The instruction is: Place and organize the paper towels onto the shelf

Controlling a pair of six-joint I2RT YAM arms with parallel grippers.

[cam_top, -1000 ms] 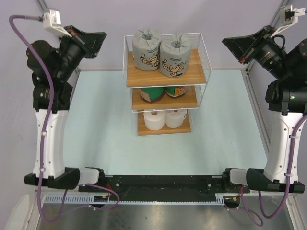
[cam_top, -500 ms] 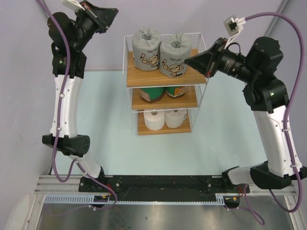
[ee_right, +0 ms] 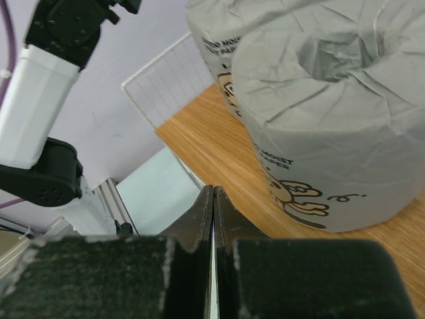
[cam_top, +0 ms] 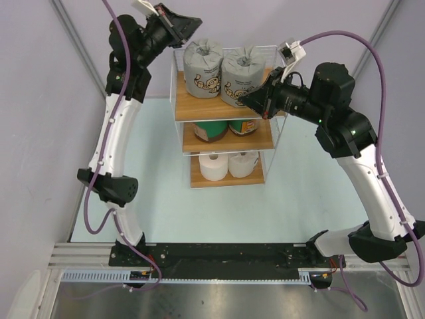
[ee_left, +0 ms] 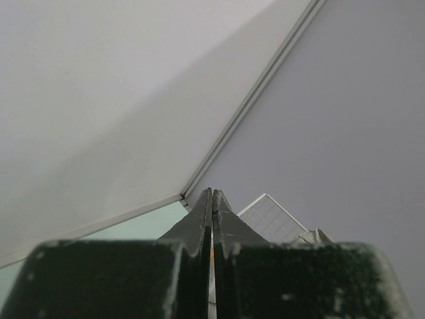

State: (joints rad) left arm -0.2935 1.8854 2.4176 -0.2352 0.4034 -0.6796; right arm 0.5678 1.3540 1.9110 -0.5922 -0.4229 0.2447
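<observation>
Progress: you've got all six rolls on the shelf [cam_top: 264,138], sorted by colour, one pair per tier. The shelf stands upper centre on the desk [cam_top: 319,193].
Top tier: grey rolls [cam_top: 240,76], upright, side by side, touching.
Mid tier: green rolls [cam_top: 211,129], mostly hidden under the top board.
Bottom tier: white rolls [cam_top: 214,166], side by side, holes up.
Left to do: prob. nothing to place. At most a tidy-up nudge, then pull both arms back. That's my read, not seen.
Left gripper [cam_top: 198,24]: upper left of top view, just beside the shelf's back-left corner. Fingers pressed together, nothing held.
Right gripper [cam_top: 244,100]: right of centre, at the top tier by the right-hand grey roll. Fingers pressed together, empty.
Top view only: gives you all three tiers and both arms at once, but can't tell if the right gripper touches the roll.
Right wrist only: gripper tip [ee_right: 212,190] points at bare top board, with the roll filling the right of frame just beside it, looks apart. You also see the wrapper creases and cartoon print.
Left wrist only: tip [ee_left: 212,193] shows no gap. Mostly wall, a bit of wire frame lower right, a bit of a grey roll beside it.
</observation>
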